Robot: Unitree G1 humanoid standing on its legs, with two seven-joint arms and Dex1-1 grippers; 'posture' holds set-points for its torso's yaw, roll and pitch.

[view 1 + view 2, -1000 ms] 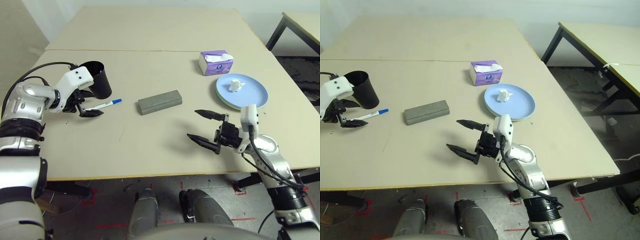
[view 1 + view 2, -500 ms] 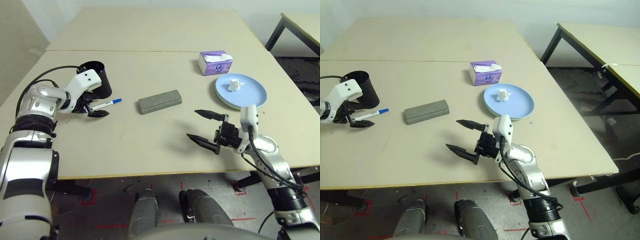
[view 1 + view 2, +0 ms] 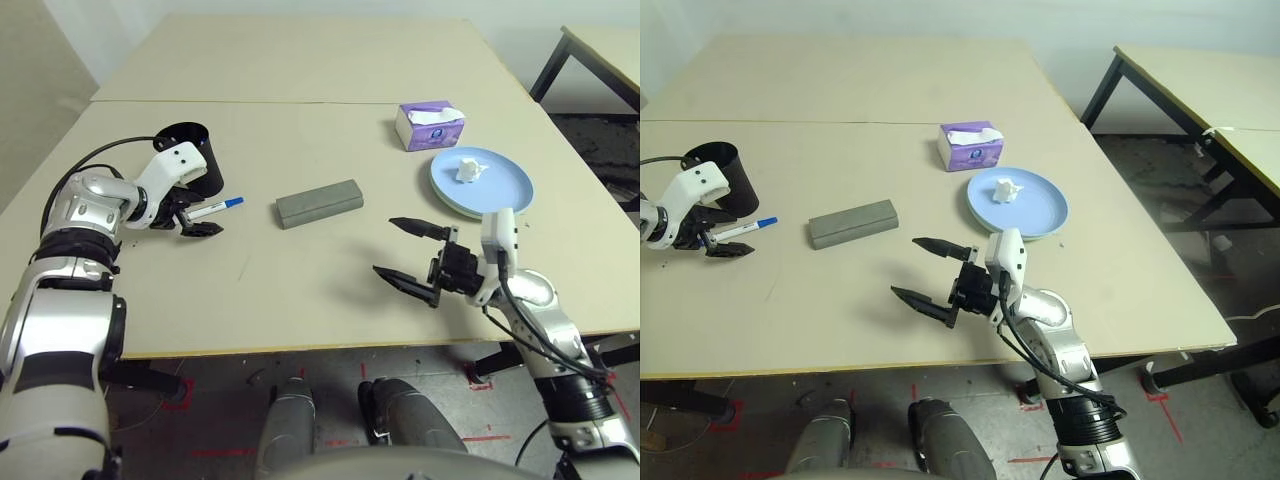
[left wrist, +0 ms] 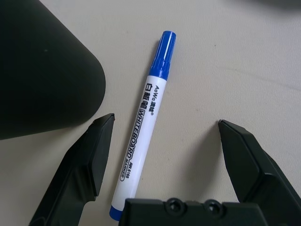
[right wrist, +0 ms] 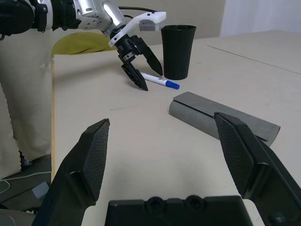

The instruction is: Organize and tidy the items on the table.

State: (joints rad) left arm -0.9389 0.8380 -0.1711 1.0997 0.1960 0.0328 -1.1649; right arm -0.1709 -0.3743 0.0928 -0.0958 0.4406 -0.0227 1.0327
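Left wrist view: blue-cap marker lies btwn spread left gripper fingers, ungrasped.

The table was pale beige with a thin dark seam. At centre left stood a black cup beside a white marker pen with a blue cap and black lettering. A grey glasses case lay mid-frame. At upper right were a purple-and-white tissue box and a light-blue plate holding a white tissue. Both grippers' fingers were black.
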